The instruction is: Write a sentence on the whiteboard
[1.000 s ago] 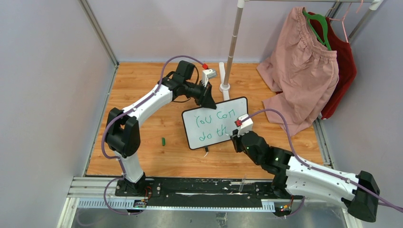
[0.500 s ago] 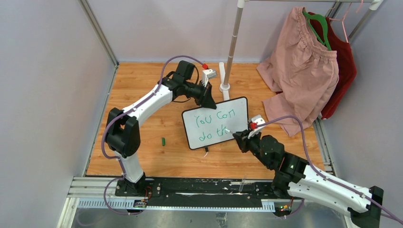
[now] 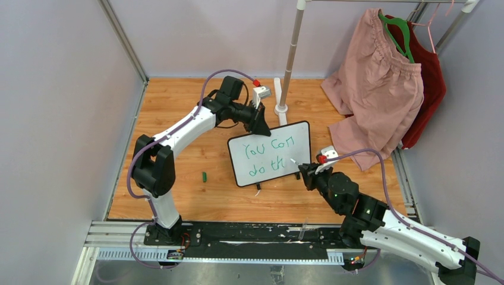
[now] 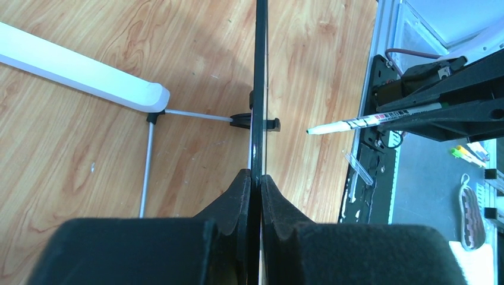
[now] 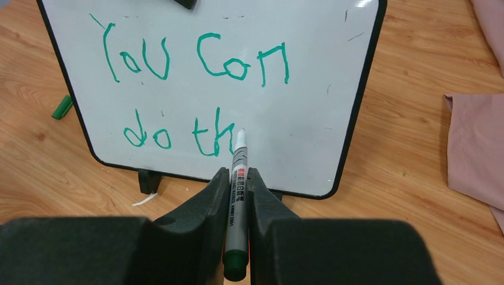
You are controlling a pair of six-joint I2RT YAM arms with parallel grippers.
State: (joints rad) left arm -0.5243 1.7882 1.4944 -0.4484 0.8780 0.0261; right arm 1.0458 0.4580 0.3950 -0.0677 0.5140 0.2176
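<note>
1. Green marker cap [image 3: 204,176] lies on the wooden bench [image 3: 178,107], lower left of centre in the top view, well apart from the board.
2. Left end effector [image 3: 261,127] is clamped on the top edge of the whiteboard [image 3: 299,138], near the middle of that edge. Left wrist view shows the board edge-on, pinched between the fingers.
3. Whiteboard stands near frame centre, upright on its black feet and tilted anticlockwise in the top view.
4. The sentence [image 3: 268,157] reads "You can" on the first line and "do th" on the second, in green.
5. Right end effector [image 3: 308,170], just right of the board's lower right corner, is closed on a green marker [image 5: 239,160]. The tip points at the "h" but sits just off the board face in the left wrist view.
6. Upper right: pink garment [image 3: 374,89] and red garment [image 3: 431,89] hang from a rack, with the rack pole [image 3: 291,53] behind the board.
</note>
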